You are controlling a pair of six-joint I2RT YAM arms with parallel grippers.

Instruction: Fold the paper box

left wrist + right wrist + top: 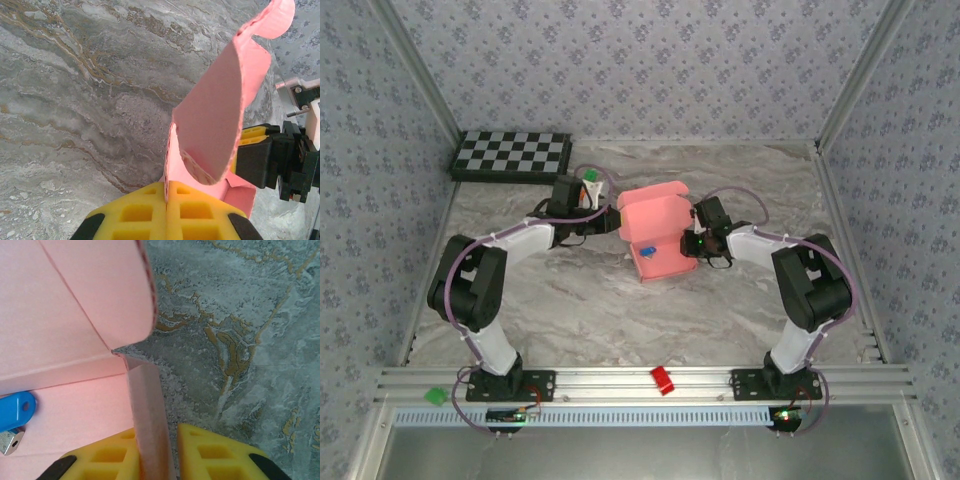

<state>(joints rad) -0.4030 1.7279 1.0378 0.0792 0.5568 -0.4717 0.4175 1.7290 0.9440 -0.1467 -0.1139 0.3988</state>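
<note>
The paper box (655, 235) sits mid-table, half formed. The left gripper (167, 212) is pinched on the left edge of its raised lid, the right gripper (155, 455) straddles the right wall, apparently steadying both sides for folding.

Pink paper box (656, 232) half-folded, lid up, mid-table.

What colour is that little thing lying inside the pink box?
Blue, with a silvery metal end. The little thing shows best in the right wrist view, inside the box.
</note>
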